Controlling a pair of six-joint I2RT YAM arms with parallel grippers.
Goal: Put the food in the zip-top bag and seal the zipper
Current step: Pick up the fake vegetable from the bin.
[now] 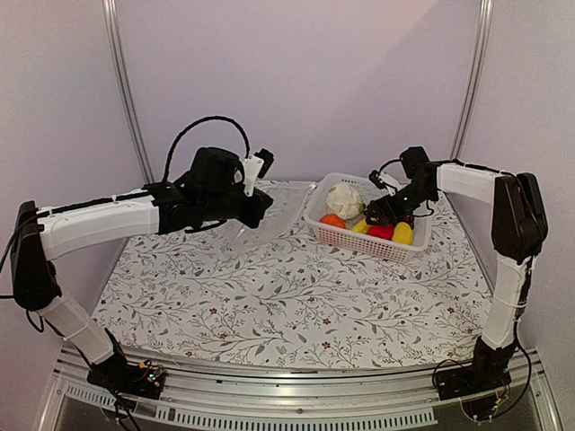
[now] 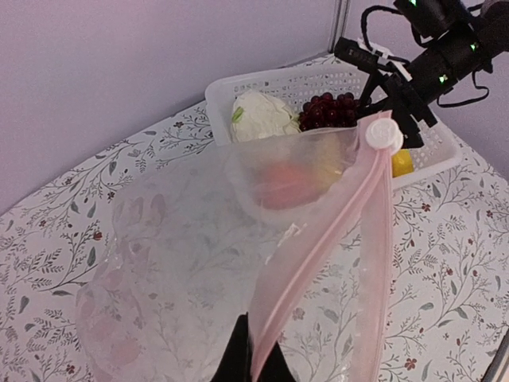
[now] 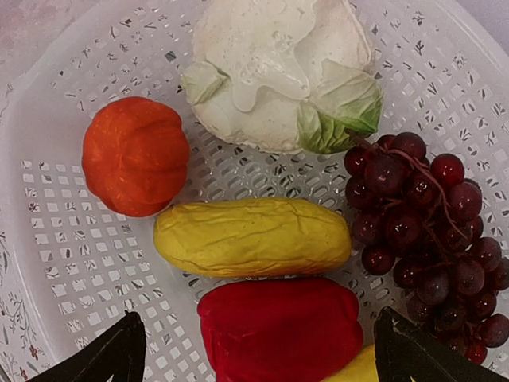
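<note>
My left gripper (image 2: 253, 360) pinches the zip-top bag (image 2: 183, 255) by its rim, mouth held up (facing the basket (image 2: 238, 83)). My right gripper (image 3: 258, 350) hangs wide over the red piece (image 3: 278, 322), probably my next pick.

This looks like a robotics lab test cell, not anybody's kitchen. Plain pale wall panels (image 1: 296, 81) close the space in at the back and on both sides, joined by bare aluminium posts (image 1: 124, 90). Two white-and-black robot arms, the left arm (image 1: 99, 220) and the right arm (image 1: 508, 215), are bolted to a slotted metal rail (image 1: 296, 388) along the near edge, and loose black cables (image 1: 208, 121) loop off them. The counter (image 1: 269, 305) wears a floral cloth, a homely touch, yet the food (image 1: 345, 199) in the white lattice basket (image 1: 359, 241) is toy produce.
</note>
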